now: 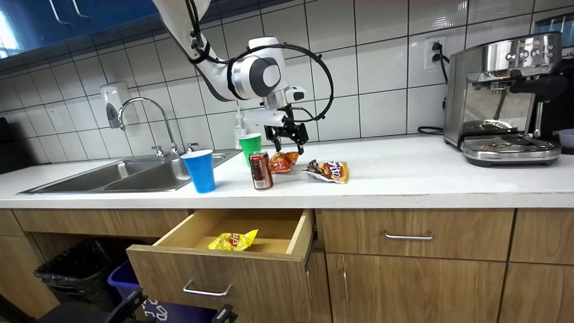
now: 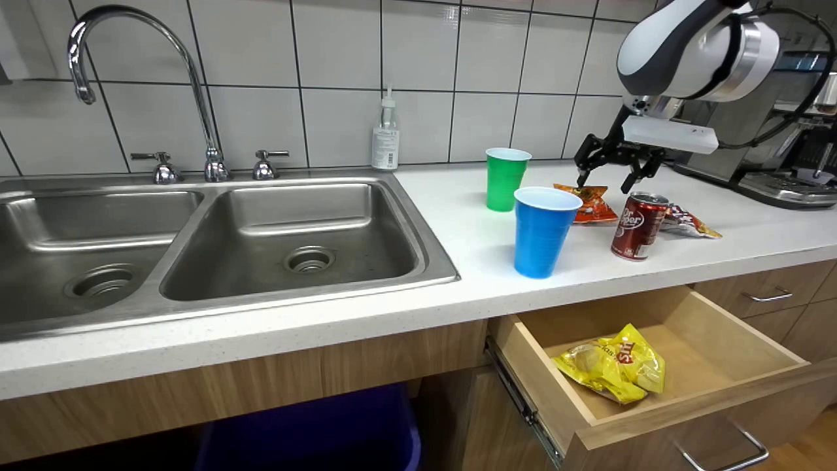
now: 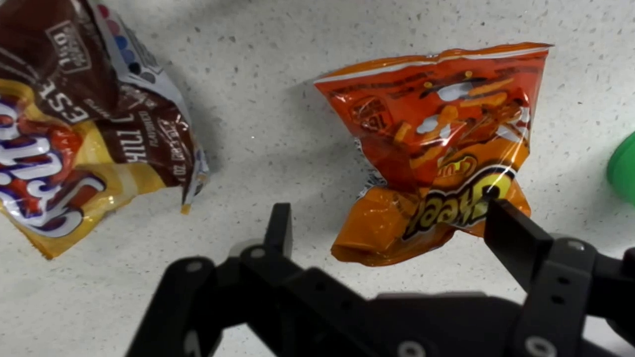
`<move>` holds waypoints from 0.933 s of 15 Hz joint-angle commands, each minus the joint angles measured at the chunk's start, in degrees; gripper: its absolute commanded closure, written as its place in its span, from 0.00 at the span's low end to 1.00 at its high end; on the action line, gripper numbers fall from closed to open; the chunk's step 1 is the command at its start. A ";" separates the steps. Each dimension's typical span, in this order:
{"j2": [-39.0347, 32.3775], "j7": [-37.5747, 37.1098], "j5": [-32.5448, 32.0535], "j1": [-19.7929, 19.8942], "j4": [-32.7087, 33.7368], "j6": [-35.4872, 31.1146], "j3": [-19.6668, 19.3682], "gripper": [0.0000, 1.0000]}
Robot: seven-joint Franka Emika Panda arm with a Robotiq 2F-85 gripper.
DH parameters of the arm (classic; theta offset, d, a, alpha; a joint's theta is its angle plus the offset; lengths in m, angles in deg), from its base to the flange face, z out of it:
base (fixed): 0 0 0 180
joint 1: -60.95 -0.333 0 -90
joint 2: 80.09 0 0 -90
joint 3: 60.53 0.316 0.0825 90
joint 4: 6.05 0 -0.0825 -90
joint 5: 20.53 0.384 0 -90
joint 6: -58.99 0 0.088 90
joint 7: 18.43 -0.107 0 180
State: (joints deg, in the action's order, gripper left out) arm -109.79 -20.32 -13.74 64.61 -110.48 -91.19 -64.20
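My end effector [image 3: 388,213]: fingers spread wide, nothing gripped, poised just over the orange snack bag [image 3: 441,148], which lies on the desk [image 1: 426,166].

Main risk is alignment. In the wrist view the finger on the green cup [image 3: 625,168] side overlaps the bag's edge, while the opposite finger has bare desk next to it. Straight down from here, I'd likely press on the film instead of straddling it. Can't tell whether that fingertip is touching.

Also, most of the bag sits ahead of the finger line, so closing would probably pinch only the lettered end. Expect droop or slip. Film looks slick and puffed: too hard crushes the contents, too soft slides off. Too low and the tips hit the desk.

Neighbours: dark red can [image 1: 261,170] stands upright just beside the bag in an exterior view, with the green cup near it. A sloppy sideways correction could tip either. Can is close to the front edge; pulled-out drawer [image 1: 251,278] below, yellow bag [image 1: 233,241] inside. A knock could drop the can in there. Brown-and-yellow bag [image 3: 89,144] lies apart on the far side; overcorrecting that way could drag it.
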 commanded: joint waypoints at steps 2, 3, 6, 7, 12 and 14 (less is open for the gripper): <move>-1.16 -1.16 0.51 0.88 2.55 1.48 0.73 0.00; -1.20 -1.13 0.46 0.87 2.60 1.39 0.71 0.25; -1.10 -1.04 0.45 0.93 2.70 1.41 0.71 0.42; -1.10 -0.99 0.54 1.03 2.82 1.57 0.74 0.49; -1.17 -0.85 0.67 1.27 2.83 1.91 0.84 0.87; -1.15 -0.81 0.67 1.30 2.60 1.96 0.88 1.00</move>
State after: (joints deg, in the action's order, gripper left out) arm -110.37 -20.44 -13.74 64.88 -109.39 -91.03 -64.20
